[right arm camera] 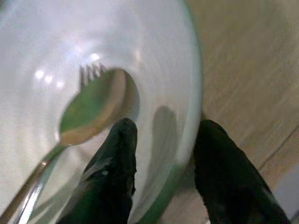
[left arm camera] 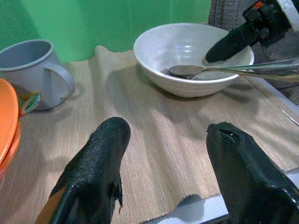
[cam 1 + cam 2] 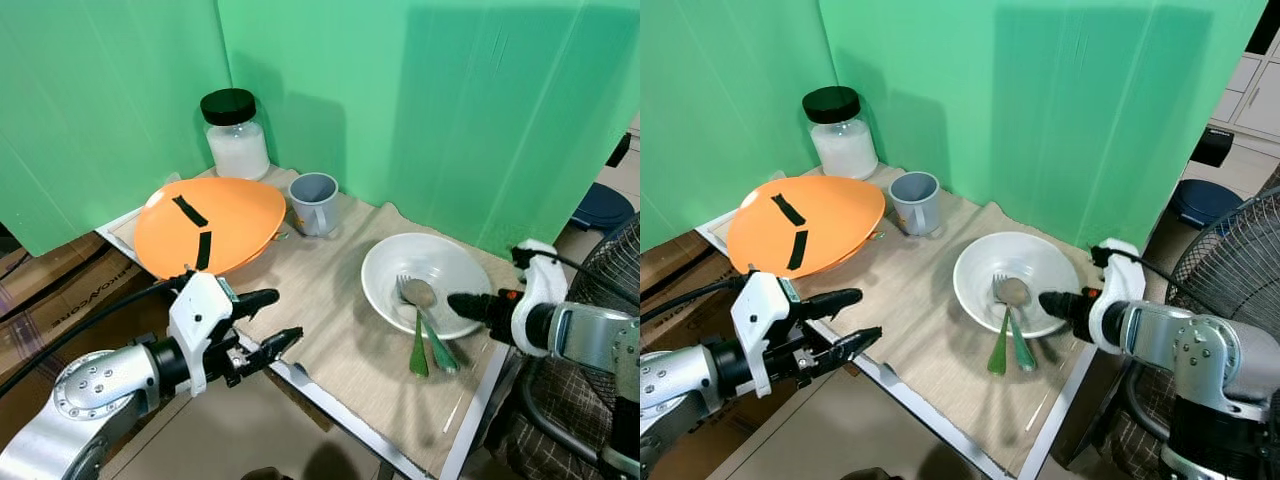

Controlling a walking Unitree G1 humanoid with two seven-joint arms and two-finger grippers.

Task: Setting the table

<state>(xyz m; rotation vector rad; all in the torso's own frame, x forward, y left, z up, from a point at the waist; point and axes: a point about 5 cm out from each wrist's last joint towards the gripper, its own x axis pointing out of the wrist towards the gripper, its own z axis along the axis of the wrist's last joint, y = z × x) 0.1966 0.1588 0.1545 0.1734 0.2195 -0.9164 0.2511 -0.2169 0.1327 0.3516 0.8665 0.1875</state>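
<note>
White and glossy, the bowl sits on the right part of a woven beige mat that covers the tabletop. A spoon and a fork lie in it together, heads in the bowl's hollow and green handles sticking out over the near rim onto the mat. The right pincer is at the bowl's right edge, its fingers spread apart with the rim running between them, one finger inside the bowl and one outside; nothing is pinched. The left pincer hovers at the near left edge of the tabletop, fingers wide apart and empty, pointing across the mat toward the bowl. On the far left an orange plate with two black strips on it rests tilted, overhanging the tabletop's left corner. Just to its right stands a grey mug, handle toward the near side. Behind the plate, against the green backdrop, is a glass jar with a black lid and white contents.
</note>
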